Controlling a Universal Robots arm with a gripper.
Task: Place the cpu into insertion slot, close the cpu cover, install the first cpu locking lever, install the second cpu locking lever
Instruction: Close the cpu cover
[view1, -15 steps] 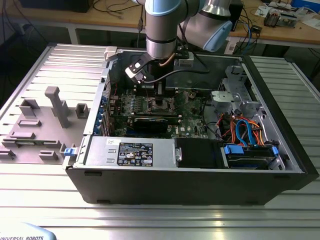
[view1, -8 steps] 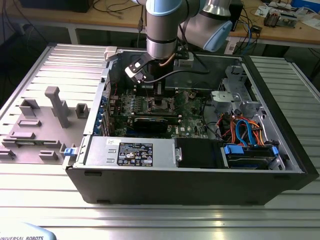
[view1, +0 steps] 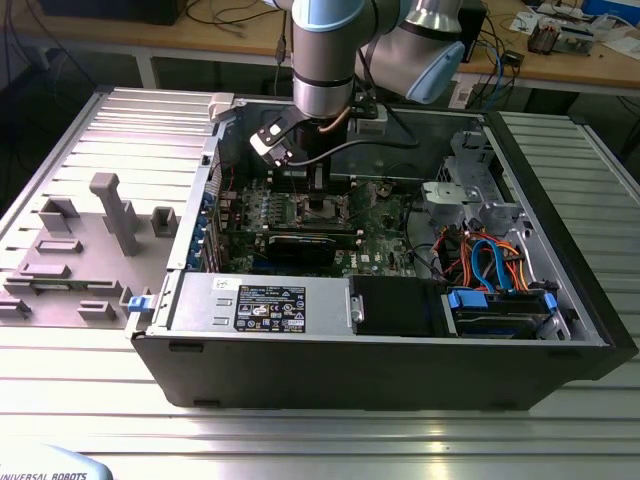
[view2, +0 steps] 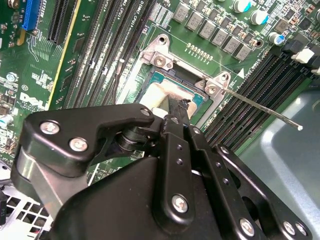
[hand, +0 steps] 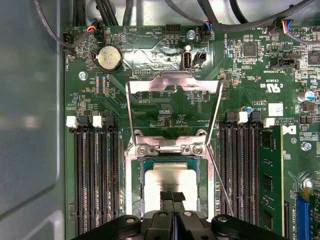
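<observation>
Where the arm reaches down into the open computer case (view1: 560, 330), at upper centre of the exterior view, the tool (view1: 322, 198) stands over the motherboard.

Tool (hand: 173, 199): in the first wrist view its two black fingers are drawn together with a bare seam between them and nothing is gripped. Their tips sit on or just above the chip; contact cannot be told.

Cpu (hand: 167, 175): lies flat inside the insertion slot (hand: 131, 180), silver top up, edges square to the rim.

Cpu cover (hand: 172, 82): swung open away from the slot and hinged at the slot edge farther from the tool. Bare board shows through its window.

Locking levers (hand: 220, 180): two thin wire rods, unlatched, running beside the slot.

Step in hand, as judged: placing the chip is at its close. The cover is not yet shut and the levers are not yet latched. Closing the cover would call for the tool to clear the slot and bring the far bar over the hinge without nudging the chip.

Views compared: the first wrist view looks straight down, giving the whole cover and the chip's seating. The second wrist view is oblique: the tool (view2: 181, 107) masks much of the cpu (view2: 159, 95), yet one lever (view2: 260, 108) shows its free end raised over the memory slots (view2: 250, 95). The exterior view gives the case resting on the ribbed worktop (view1: 320, 440).
</observation>
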